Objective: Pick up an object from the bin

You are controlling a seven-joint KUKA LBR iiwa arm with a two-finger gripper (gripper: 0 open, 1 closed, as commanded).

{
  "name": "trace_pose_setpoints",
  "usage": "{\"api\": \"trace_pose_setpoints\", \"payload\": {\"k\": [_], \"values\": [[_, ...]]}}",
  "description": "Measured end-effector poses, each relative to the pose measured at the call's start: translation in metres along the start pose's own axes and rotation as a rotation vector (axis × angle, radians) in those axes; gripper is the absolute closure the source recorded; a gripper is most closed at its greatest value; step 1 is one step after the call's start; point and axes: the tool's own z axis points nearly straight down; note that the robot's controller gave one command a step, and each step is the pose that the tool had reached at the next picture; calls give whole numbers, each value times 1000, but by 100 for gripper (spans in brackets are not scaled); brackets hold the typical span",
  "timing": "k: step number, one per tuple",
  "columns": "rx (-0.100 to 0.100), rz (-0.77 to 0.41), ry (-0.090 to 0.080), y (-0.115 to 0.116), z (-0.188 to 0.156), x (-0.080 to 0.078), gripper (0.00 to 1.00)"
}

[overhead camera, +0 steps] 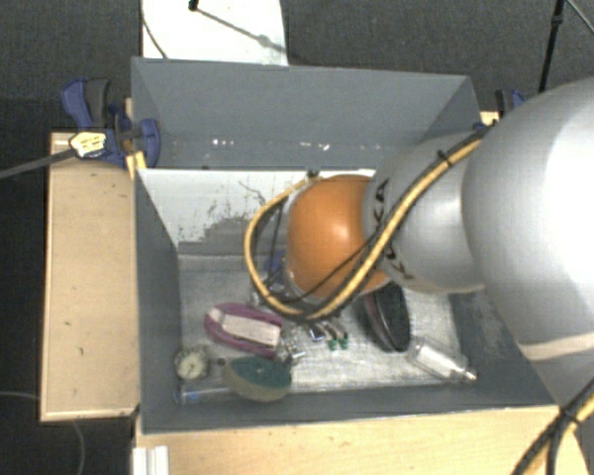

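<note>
1. Possibly the gripper [299, 336], low mid-bin [158, 295] under its orange wrist cover [329, 236], open or closed I cannot tell, shoves the purple oblong piece [243, 327] just left of it aside.
2. Cables [262, 265] might snag the nearby black disc [386, 317].

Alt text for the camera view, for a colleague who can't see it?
The arm's orange-covered wrist reaches from the right down into the grey bin, close by a purple oblong thing and a green round thing at front left. A dark disc and a clear tube lie further right.
</note>
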Motion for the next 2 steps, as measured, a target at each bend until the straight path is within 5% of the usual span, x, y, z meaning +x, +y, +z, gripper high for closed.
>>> {"api": "trace_pose_setpoints", "payload": {"k": [1,2], "values": [[-1,11,-9,-3,-3,-3,100],[13,-257,-11,62,-90,-16,100]]}}
